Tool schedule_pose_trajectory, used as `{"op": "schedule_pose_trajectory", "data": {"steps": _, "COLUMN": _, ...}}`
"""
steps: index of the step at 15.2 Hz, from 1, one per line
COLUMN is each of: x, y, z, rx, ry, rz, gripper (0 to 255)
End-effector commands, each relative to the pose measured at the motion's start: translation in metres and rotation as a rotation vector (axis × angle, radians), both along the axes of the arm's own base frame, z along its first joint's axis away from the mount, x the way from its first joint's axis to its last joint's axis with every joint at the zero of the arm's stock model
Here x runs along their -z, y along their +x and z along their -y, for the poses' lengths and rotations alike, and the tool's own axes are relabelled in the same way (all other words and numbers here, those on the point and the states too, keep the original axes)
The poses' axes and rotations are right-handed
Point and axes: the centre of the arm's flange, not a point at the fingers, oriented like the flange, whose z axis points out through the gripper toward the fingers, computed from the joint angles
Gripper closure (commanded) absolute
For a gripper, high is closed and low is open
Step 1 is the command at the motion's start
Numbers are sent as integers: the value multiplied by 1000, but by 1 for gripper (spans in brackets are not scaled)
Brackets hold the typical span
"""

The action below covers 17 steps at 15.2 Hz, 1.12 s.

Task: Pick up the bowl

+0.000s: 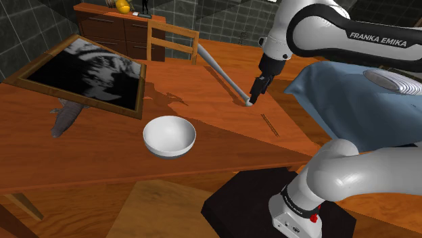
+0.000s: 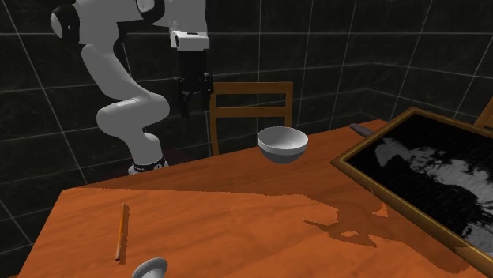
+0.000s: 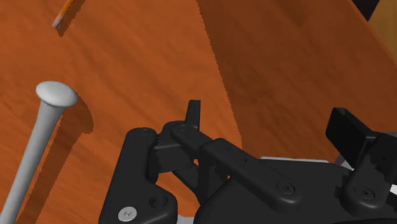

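- Gripper [image 1: 252, 99] [image 3: 270, 124] hangs above the table [image 1: 101, 159], its fingers apart with nothing between them.
- White bowl [image 1: 169, 135] [image 2: 282, 144] stands upright on the table, near the table edge on the stand's [image 1: 243, 203] side, and is not held.
- Grey bat [image 1: 223, 71] [image 3: 38, 146] lies on the table, with its knob end off to the side of the gripper.
- Pencil [image 1: 270, 125] [image 2: 120, 231] lies on the table.
- Framed black-and-white picture [image 1: 81, 71] [image 2: 427, 182] rests on the table.

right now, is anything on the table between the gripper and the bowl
Nothing: the shoulder view shows bare table between gripper and bowl; the grey bat ends by the gripper.
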Motion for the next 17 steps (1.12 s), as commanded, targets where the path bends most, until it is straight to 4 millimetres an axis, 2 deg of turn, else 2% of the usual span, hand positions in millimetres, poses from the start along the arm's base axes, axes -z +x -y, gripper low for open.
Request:
{"op": "schedule_pose_trajectory", "data": {"steps": 1, "x": 0, "y": 0, "z": 0, "rx": 0, "ry": 0, "rz": 0, "gripper": 0}}
{"op": "schedule_pose_trajectory", "data": {"steps": 17, "x": 83, "y": 116, "z": -143, "rx": 17, "ry": 75, "rz": 9, "gripper": 0}}
